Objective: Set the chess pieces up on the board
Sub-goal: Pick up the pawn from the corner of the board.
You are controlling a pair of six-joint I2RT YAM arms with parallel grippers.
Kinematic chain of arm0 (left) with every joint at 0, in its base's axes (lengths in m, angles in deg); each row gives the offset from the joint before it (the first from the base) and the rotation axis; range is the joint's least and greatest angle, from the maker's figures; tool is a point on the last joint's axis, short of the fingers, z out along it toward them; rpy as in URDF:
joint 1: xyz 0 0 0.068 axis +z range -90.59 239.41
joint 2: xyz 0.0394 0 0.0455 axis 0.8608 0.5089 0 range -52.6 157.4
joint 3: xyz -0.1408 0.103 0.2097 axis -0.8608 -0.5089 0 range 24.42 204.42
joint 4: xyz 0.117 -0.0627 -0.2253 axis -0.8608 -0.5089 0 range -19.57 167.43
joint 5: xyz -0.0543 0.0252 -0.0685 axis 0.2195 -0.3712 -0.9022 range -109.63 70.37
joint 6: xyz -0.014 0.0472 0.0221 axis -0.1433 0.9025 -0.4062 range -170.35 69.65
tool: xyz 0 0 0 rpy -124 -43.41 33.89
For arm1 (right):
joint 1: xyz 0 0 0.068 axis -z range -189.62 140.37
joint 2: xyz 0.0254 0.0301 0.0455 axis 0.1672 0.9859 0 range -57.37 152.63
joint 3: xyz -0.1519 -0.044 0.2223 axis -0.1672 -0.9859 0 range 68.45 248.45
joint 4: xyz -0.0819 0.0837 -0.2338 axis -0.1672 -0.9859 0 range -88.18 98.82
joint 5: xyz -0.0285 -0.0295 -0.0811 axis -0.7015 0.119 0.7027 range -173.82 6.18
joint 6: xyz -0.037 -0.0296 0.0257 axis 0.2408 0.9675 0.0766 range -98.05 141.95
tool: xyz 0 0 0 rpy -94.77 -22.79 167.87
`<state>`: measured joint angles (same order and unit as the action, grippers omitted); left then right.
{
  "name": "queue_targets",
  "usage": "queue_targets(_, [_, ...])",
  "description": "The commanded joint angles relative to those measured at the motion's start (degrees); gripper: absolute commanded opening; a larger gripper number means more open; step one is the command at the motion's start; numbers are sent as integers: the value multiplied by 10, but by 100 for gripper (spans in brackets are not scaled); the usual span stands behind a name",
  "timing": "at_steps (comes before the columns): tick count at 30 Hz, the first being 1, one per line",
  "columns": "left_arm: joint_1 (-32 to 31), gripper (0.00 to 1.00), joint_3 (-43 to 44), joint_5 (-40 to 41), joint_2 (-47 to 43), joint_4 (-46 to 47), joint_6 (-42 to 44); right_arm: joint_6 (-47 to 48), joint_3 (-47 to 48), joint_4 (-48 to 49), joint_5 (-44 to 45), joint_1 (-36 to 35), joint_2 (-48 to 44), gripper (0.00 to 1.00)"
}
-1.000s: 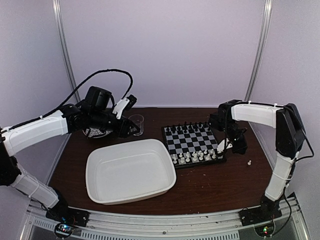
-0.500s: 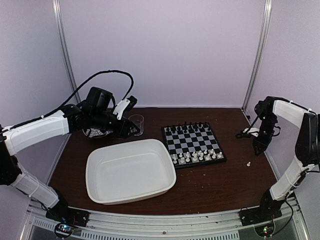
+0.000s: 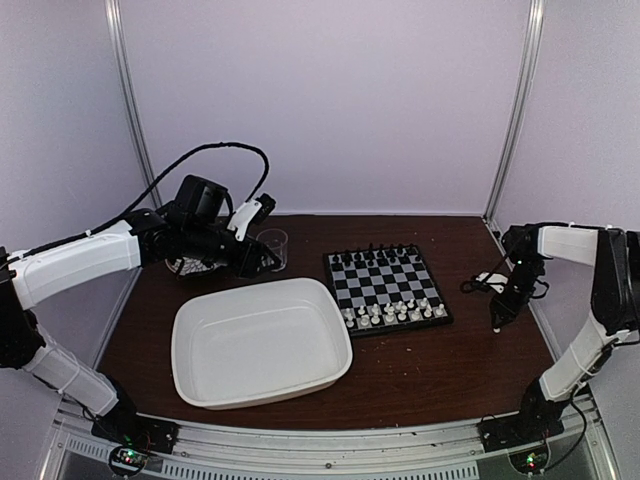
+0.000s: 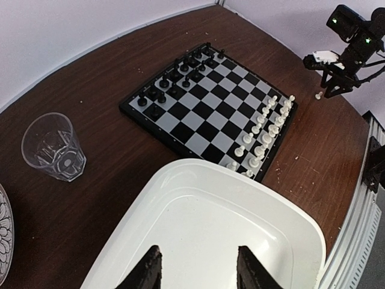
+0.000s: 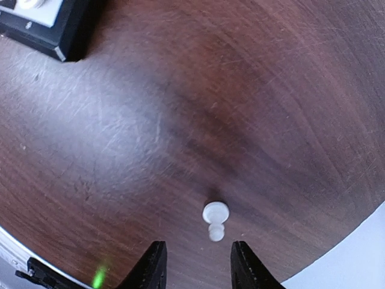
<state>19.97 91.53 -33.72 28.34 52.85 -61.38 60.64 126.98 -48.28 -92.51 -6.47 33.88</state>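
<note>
Left arm [image 3: 85, 262]: stretched out level toward the middle, wrist raised.
Left pincer [image 4: 198, 271]: fingers apart, nothing between them.
Right arm [image 3: 565, 243]: elbow high, forearm reaching inward, wrist bent down.
Right pincer [image 5: 195, 265]: pointing down, fingers apart, empty.

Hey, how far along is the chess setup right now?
Nearly done: white chess pieces stand in two rows on the board's near side, black pieces opposite. In hand: nothing yet; the right fingers hang open over one white piece on the table. Remaining: place it.
</note>
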Motion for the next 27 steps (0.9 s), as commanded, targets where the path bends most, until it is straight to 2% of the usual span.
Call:
queue_targets(1, [0, 43, 2, 6, 0, 8, 0, -27, 2, 43, 27, 1, 22, 39])
queue_targets(9, [0, 43, 2, 8, -2, 5, -1, -29, 6, 44, 44, 15, 58, 34])
queue_targets(27, [0, 43, -7, 0, 1, 15, -4, -24, 30, -1, 19, 26, 59, 11])
